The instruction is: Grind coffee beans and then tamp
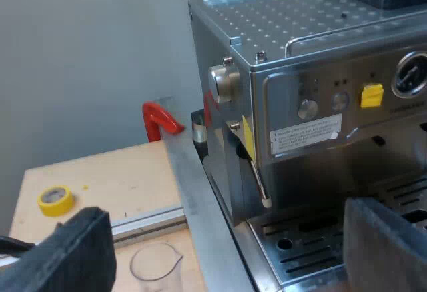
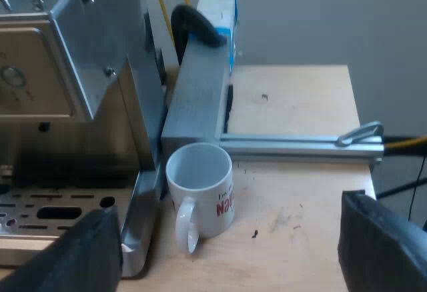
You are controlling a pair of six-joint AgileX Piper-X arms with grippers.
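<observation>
The left gripper (image 1: 233, 255) and right gripper (image 2: 233, 255) both gape wide, holding nothing, near an empty measuring glass (image 1: 155, 264) and an empty mug (image 2: 200, 192) respectively.

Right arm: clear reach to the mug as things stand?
Probably yes. The right hand is open, and the mug stands upright on the wooden table just ahead of its fingers, nothing between. The coffee machine's base sits close beside the mug and may crowd one finger.
</observation>
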